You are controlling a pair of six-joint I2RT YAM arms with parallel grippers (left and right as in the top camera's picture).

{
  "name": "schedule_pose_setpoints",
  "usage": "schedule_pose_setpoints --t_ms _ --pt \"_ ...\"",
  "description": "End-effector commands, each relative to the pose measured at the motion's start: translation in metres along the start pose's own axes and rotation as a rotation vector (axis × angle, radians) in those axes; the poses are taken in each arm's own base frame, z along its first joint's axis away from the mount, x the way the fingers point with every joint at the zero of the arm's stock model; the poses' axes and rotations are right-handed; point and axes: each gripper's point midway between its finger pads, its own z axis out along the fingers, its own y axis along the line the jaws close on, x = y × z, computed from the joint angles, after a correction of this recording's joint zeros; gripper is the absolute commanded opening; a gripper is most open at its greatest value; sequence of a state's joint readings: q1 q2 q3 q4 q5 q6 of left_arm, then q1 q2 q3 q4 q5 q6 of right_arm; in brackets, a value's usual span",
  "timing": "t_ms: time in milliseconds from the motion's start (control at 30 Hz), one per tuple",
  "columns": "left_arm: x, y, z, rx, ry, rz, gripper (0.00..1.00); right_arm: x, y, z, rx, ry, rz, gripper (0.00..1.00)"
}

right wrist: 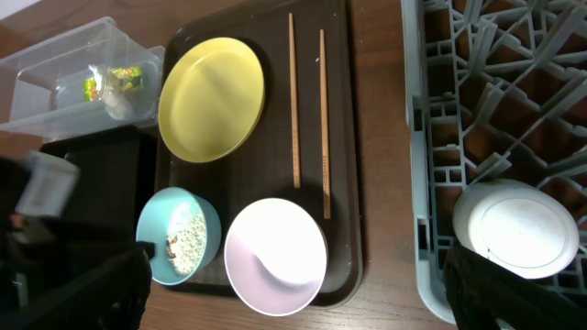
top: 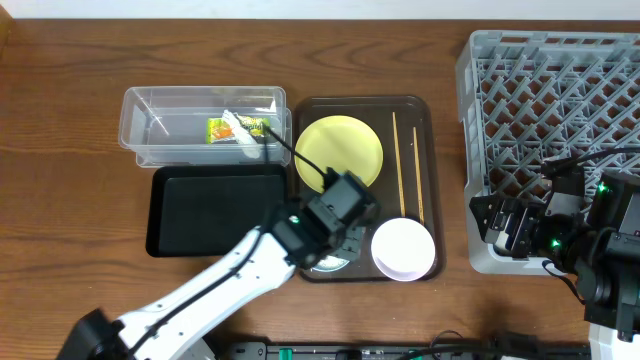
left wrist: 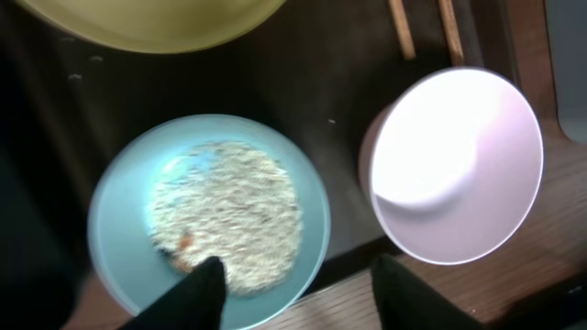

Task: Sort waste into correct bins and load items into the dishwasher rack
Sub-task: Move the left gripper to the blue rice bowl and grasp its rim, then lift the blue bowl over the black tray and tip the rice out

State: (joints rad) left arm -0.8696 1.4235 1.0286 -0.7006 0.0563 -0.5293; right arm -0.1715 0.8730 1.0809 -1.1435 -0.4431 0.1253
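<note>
The light-blue bowl [left wrist: 119,211] holds white rice bits [left wrist: 229,211] and stands at the front left of the brown tray [top: 415,110]; the overhead view mostly hides it under my left gripper [top: 335,250]. My left gripper [left wrist: 303,293] is open, both fingers still above the bowl's rim. The white bowl [top: 403,248], yellow plate [top: 340,150] and two chopsticks [top: 398,160] lie on the tray. The snack wrapper [top: 218,129] and white scrap [top: 245,145] lie in the clear tub [top: 150,100]. My right gripper [top: 500,225] is open and empty by the grey rack [top: 550,70].
The black container [top: 215,210] lies in front of the clear tub, left of the tray. A round white object [right wrist: 518,229] sits in the rack's near corner. My left arm stretches from the table's front edge to the tray.
</note>
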Motion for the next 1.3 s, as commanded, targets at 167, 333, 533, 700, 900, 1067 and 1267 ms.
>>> schedule_pose_setpoints --t_ms 167,333,533,700,900,1067,1267 --pt "0.021 -0.008 0.055 -0.044 0.129 0.042 0.40 -0.002 0.004 -0.003 -0.004 -0.008 -0.017 0.99" --pt "0.025 -0.007 0.075 -0.061 0.155 0.042 0.39 -0.002 0.004 -0.003 -0.004 -0.008 -0.017 0.99" --pt "0.027 -0.005 0.086 -0.072 0.170 0.034 0.24 -0.002 0.004 -0.003 -0.004 -0.008 -0.017 0.99" --pt "0.026 -0.006 0.087 -0.068 0.164 0.035 0.06 -0.002 0.004 -0.003 -0.004 -0.008 -0.017 0.99" --pt "0.016 -0.013 0.074 -0.067 0.164 0.035 0.06 -0.002 0.004 -0.003 -0.004 -0.008 -0.017 0.99" --pt "-0.003 -0.025 0.036 -0.048 0.144 0.071 0.06 -0.002 0.004 -0.003 -0.004 -0.008 -0.017 0.99" --pt "-0.028 -0.013 -0.016 0.019 0.056 -0.011 0.06 -0.002 0.004 -0.003 -0.004 -0.008 -0.017 0.99"
